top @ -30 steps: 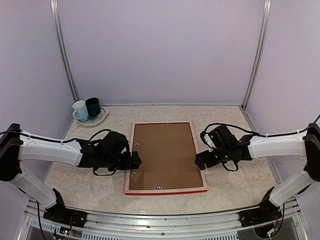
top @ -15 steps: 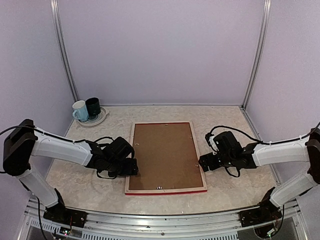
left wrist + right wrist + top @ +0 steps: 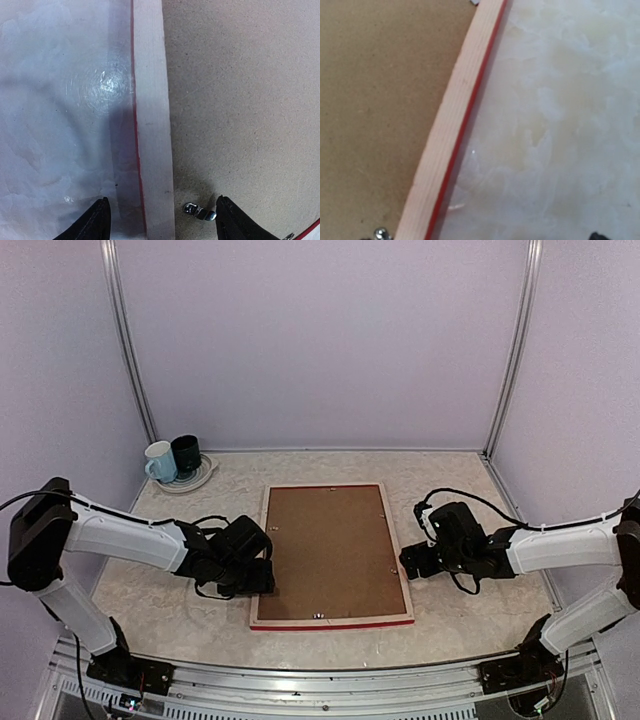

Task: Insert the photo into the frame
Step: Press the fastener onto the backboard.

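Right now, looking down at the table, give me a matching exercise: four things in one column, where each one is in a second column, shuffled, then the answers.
Things
1. left gripper
2. right gripper
3. backing board
4. two mugs

Places
A. on the plate in the far left corner
B. lying flat inside the frame
C. open, one finger on each side of the frame's left rail
D. beside the frame's right rail

Pairs: 1-C, 2-D, 3-B, 4-A
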You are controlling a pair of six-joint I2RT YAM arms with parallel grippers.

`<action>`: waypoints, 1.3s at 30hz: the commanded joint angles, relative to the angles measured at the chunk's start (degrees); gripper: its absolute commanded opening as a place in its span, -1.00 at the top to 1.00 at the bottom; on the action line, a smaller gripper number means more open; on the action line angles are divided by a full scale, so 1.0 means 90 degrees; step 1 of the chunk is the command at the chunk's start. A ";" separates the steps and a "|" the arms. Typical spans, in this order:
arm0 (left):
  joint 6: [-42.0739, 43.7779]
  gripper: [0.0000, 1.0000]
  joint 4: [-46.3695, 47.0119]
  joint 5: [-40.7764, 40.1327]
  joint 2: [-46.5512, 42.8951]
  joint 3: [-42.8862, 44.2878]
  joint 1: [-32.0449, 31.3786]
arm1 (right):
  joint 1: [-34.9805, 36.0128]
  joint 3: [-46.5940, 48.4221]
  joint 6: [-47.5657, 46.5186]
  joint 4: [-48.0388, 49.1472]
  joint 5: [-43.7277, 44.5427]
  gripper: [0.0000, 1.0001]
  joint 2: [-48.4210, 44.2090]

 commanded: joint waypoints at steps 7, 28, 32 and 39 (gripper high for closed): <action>0.0046 -0.33 -0.0611 0.0032 0.0414 0.0243 -0.0093 | -0.0055 -0.0038 0.0082 0.0120 0.0122 -0.86 0.0018; 0.0160 0.17 -0.1000 -0.0085 0.0514 0.0120 -0.0209 | -0.0052 -0.0067 0.0066 0.0137 0.0093 -0.82 -0.0060; 0.0165 0.25 -0.1005 -0.0067 0.0471 0.0114 -0.0196 | -0.0050 -0.0077 0.0070 0.0137 0.0094 -0.82 -0.0056; 0.0213 0.33 -0.1064 -0.0100 0.0412 0.0128 -0.0186 | -0.0050 -0.0077 0.0072 0.0132 0.0085 -0.82 -0.0044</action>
